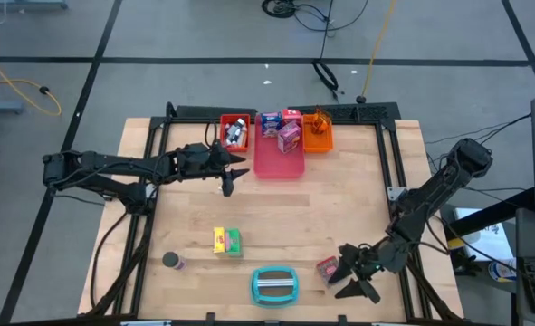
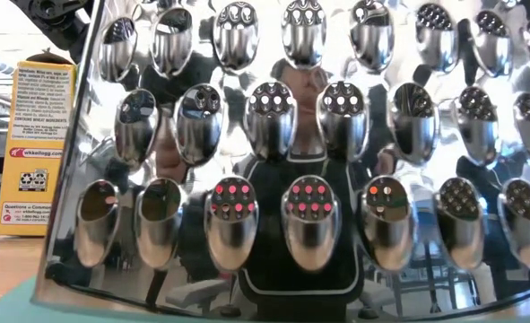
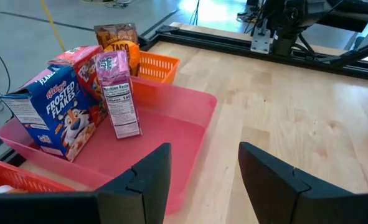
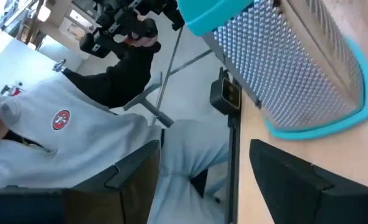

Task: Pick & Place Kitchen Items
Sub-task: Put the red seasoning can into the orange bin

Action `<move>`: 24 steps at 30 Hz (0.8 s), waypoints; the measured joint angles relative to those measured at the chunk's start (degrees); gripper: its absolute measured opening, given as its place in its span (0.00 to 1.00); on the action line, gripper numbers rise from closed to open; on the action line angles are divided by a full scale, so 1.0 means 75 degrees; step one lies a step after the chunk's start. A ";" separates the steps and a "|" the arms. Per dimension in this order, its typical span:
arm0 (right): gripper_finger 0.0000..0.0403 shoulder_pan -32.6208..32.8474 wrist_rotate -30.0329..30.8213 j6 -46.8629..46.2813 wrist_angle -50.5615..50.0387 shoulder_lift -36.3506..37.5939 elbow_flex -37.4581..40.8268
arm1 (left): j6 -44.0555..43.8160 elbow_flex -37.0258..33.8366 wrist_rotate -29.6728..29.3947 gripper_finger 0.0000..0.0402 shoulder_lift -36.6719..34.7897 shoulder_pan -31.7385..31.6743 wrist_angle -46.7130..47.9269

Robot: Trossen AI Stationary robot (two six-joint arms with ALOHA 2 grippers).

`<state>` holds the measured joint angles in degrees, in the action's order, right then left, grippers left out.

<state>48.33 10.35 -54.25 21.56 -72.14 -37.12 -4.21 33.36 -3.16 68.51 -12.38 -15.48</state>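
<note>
Overhead arrangement: the left gripper (image 1: 232, 180) hangs just left of the pink tray (image 1: 279, 163) at the far edge of the table, its fingers (image 3: 147, 180) parted and empty. The right gripper (image 1: 356, 274) is raised at the near right, jaws spread with nothing between them; a small red-and-white packet (image 1: 328, 266) sits just left of it on the wood. Whether the fingers touch the packet cannot be told.

Remaining items: a yellow box and green box (image 1: 227, 241) stand side by side near the table's middle, a dark can (image 1: 171, 261) lies at the near left, and a teal-framed metal grater (image 1: 275, 284) rests at the near edge. The red tray (image 1: 234, 132) holds small bottles; the orange tray (image 1: 318, 138) sits at the far right of the row.

Legible print, left wrist view: a blue carton reads "Kellogg's Frosted Flakes" (image 3: 51, 117); a brown pouch in the orange tray reads "TACO" (image 3: 117, 40); the purple packet (image 3: 117, 93) shows a nutrition panel with "140". A red carton (image 3: 84, 68) stands between them, its text unreadable.

Handling, as judged: the cartons are light, stiff cardboard that dents under a hard squeeze, best pinched across the narrow faces. The red-and-white packet looks small and light, likely to slide on the wood. The can is rigid and may roll.
</note>
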 joint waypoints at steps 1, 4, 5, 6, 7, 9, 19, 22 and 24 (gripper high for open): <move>0.59 0.0046 0.0000 -0.0119 0.0006 0.0000 0.0000 | 0.0000 0.0000 0.0000 0.46 0.0000 0.0000 0.0003; 0.58 0.0130 0.0196 -0.0373 -0.0048 0.0002 0.0000 | -0.0003 0.0000 0.0000 0.46 0.0000 0.0000 0.0034; 0.58 0.0128 0.0177 -0.0556 -0.0039 0.0004 0.0000 | -0.0001 0.0000 0.0000 0.46 0.0000 0.0000 0.0041; 0.58 0.0133 0.0131 -0.0735 0.0025 0.0003 0.0000 | -0.0001 0.0000 0.0000 0.46 0.0000 0.0000 0.0044; 0.58 0.0142 0.0049 -0.0852 0.0117 0.0004 0.0000 | -0.0003 0.0000 0.0000 0.46 0.0000 0.0000 0.0045; 0.58 0.0166 0.0036 -0.0783 0.0480 0.0006 0.0000 | 0.0005 0.0000 0.0000 0.46 0.0000 0.0000 0.0040; 0.56 0.0096 -0.0275 -0.0409 0.0966 0.0015 0.0001 | 0.0111 0.0000 0.0002 0.46 0.0000 0.0058 0.0037; 0.57 0.0036 0.0463 -0.1514 0.0830 0.0022 -0.0017 | 0.0149 0.0000 0.0004 0.46 0.0000 0.0107 0.0034; 0.57 0.0031 0.0434 -0.2099 -0.0059 -0.0081 -0.0189 | 0.0149 0.0000 0.0004 0.46 0.0000 0.0119 0.0031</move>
<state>48.56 13.61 -69.99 21.12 -72.75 -38.54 -3.09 33.36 -3.13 68.51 -11.49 -15.25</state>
